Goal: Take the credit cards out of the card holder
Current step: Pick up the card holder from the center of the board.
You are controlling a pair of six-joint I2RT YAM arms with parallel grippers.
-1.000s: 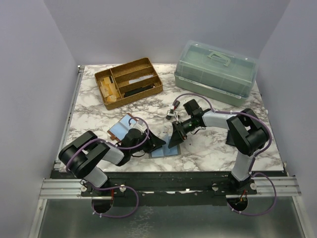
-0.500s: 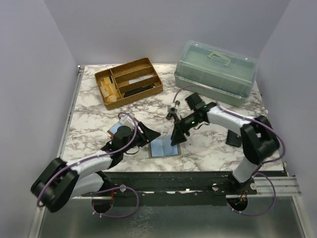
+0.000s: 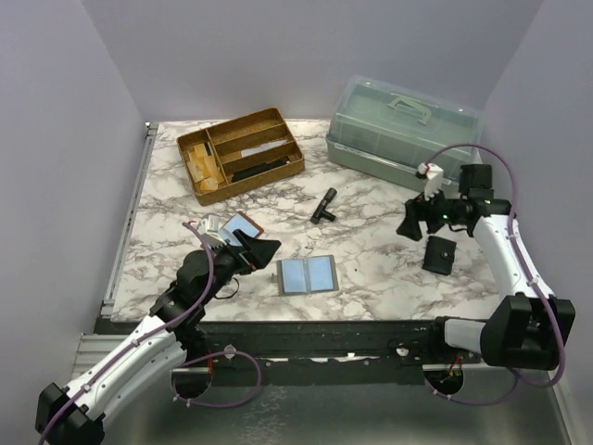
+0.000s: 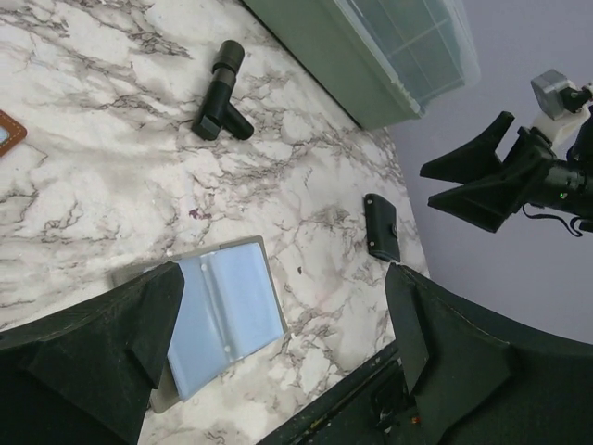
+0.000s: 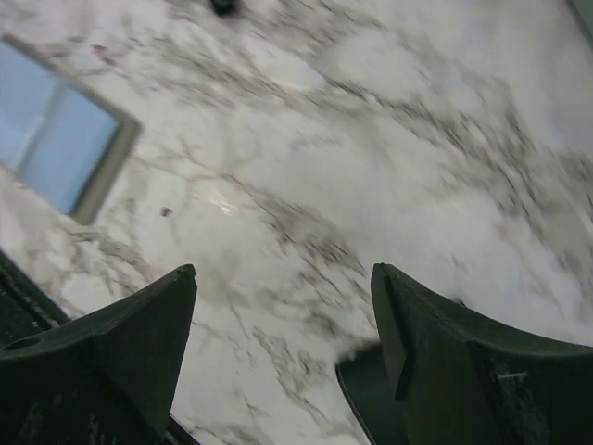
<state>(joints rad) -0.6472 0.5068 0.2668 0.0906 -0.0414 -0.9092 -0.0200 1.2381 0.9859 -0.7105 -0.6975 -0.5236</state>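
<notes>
While the holder (image 3: 307,275) lay spread on the desk (image 3: 371,269) with both cards (image 3: 294,275) inside (blue panels), the left tool (image 4: 283,273) and right tool (image 5: 283,273) stood wide, holding nothing.

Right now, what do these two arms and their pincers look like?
The left arm and right arm have pale grey links with chunky black joints; a purple cable loops along each. The left gripper and right gripper each end in two black, wedge-shaped fingers. A white block sits on the right wrist.
</notes>
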